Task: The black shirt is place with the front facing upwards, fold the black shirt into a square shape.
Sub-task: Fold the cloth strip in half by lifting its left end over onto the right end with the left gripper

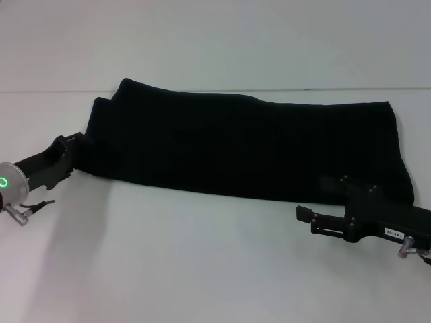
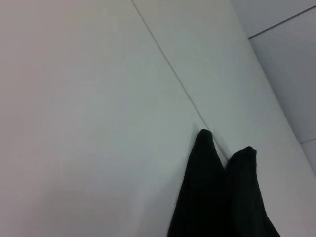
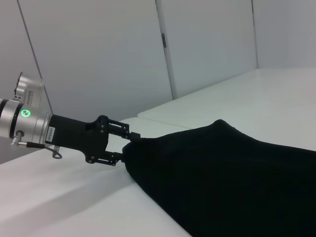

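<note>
Closing on the black shirt [image 1: 242, 145], left tool [image 3: 127, 145]; right tool [image 1: 304, 214] open, beside it.

Probably lab: bare white table [image 1: 202, 269], plain panelled walls [image 3: 98, 59].

Inventory, by count:

- Black shirt [image 1: 242, 145]: one. Plain black cloth, folded into a long band lying on the table; no lettering or label shows on the exposed side. Two rounded corners of it show in the left wrist view [image 2: 222, 197].
- Grippers: two. Left gripper [image 1: 73, 153], one, at the shirt's left end, its fingers meeting the cloth edge in the right wrist view [image 3: 126, 145]. Right gripper [image 1: 311, 219], one, at the shirt's near edge toward the right end.
- Green indicator light [image 1: 4, 182]: one, on the left arm's wrist.
- Table [image 1: 202, 269]: one white surface, crossed by one seam line [image 1: 269, 90].
</note>
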